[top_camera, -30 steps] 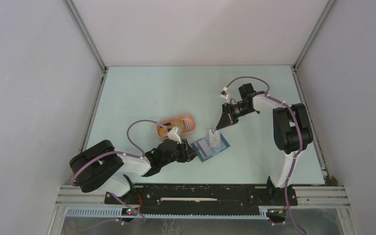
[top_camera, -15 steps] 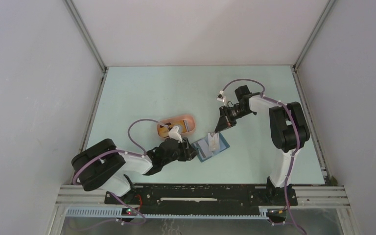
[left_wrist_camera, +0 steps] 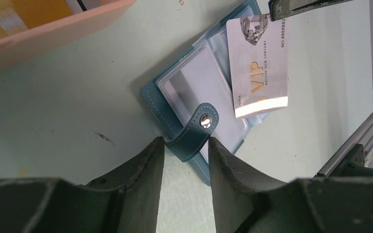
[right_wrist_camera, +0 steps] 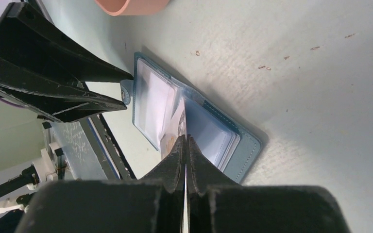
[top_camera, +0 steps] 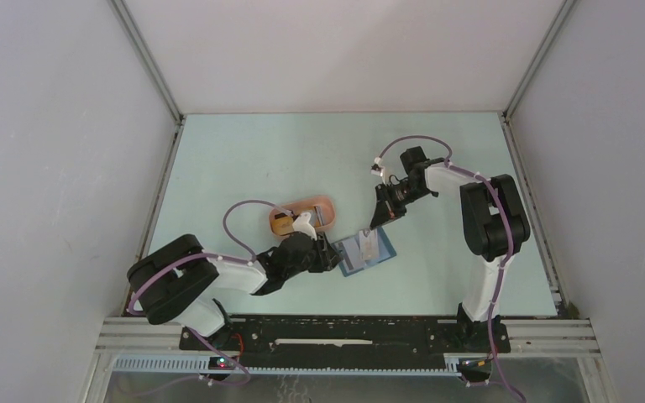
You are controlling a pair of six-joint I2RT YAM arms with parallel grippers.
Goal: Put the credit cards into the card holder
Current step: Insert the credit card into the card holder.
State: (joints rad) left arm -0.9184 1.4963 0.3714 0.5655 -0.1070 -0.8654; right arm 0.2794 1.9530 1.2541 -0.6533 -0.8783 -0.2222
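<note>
- tray point(left_wrist_camera: 53, 33), left: a yellow card point(left_wrist_camera: 24, 12) lies in it, not yet stowed; best left alone until the one in hand is seated
- left gripper point(left_wrist_camera: 185, 141): jaws half apart astride the strap point(left_wrist_camera: 194, 133) at the holder's left edge; I cannot tell whether they pinch it; its job, I judge, is to anchor the holder, so it should stay firm and not drag
- holder point(left_wrist_camera: 189, 82): open and flat on the table, clear pockets up, just right of the tray
- card point(left_wrist_camera: 260, 63): whitish, tilted, low edge at the right-hand pockets; whether it is in a slot is unclear; square that edge to the slot mouth, then slide along the pocket
- right gripper point(right_wrist_camera: 185, 141): clamped on the card's upper end; let go only once the card sits deep
</note>
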